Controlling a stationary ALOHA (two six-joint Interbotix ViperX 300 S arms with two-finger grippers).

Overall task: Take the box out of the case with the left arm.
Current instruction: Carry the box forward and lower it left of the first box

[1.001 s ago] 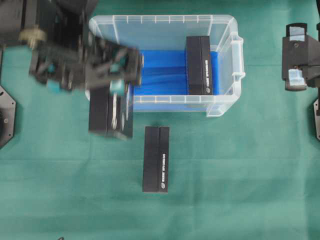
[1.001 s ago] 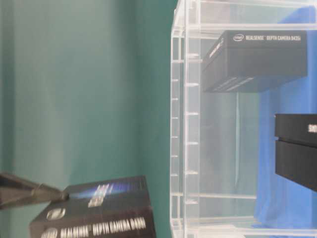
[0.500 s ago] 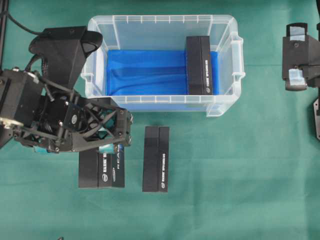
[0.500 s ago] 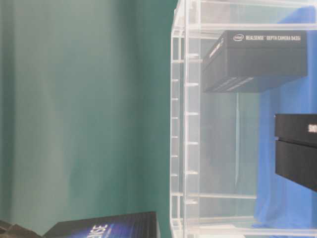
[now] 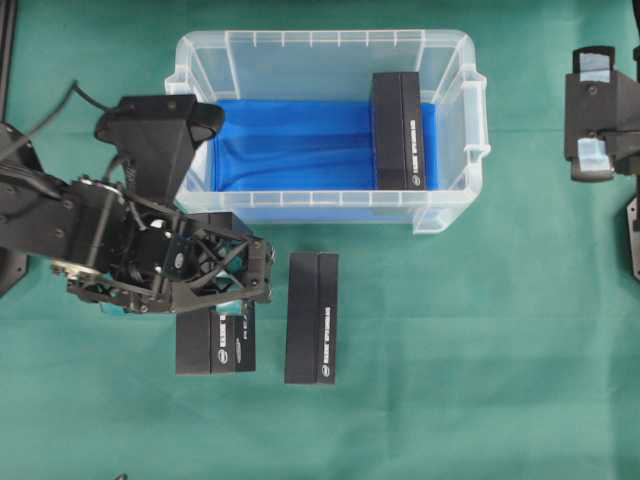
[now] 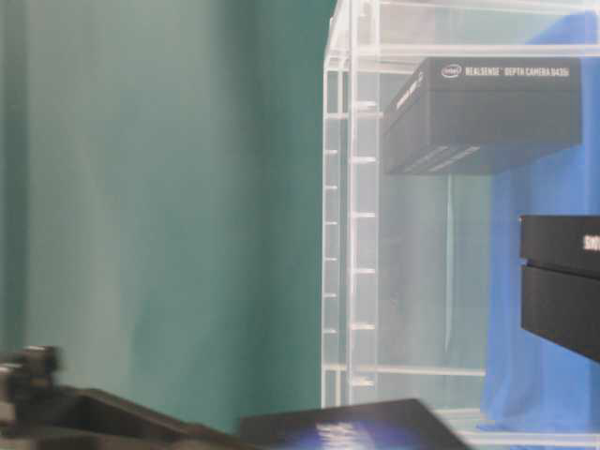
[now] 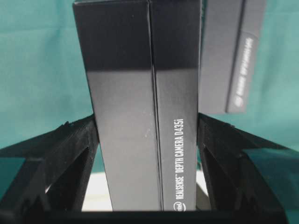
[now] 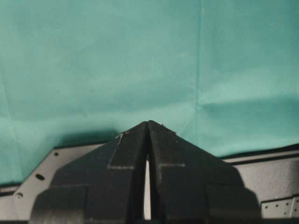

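while it lies outside the case (image 5: 325,135), the box (image 7: 145,102) sits pinched between the left tool (image 7: 147,135) fingers.

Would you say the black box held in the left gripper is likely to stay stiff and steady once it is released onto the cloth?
Probably stiff: the box keeps straight, sharp edges between the left gripper fingers. Its glossy faces may be a little slippery. Its long flat side faces the cloth like the neighbouring box, so it should neither roll nor tip.
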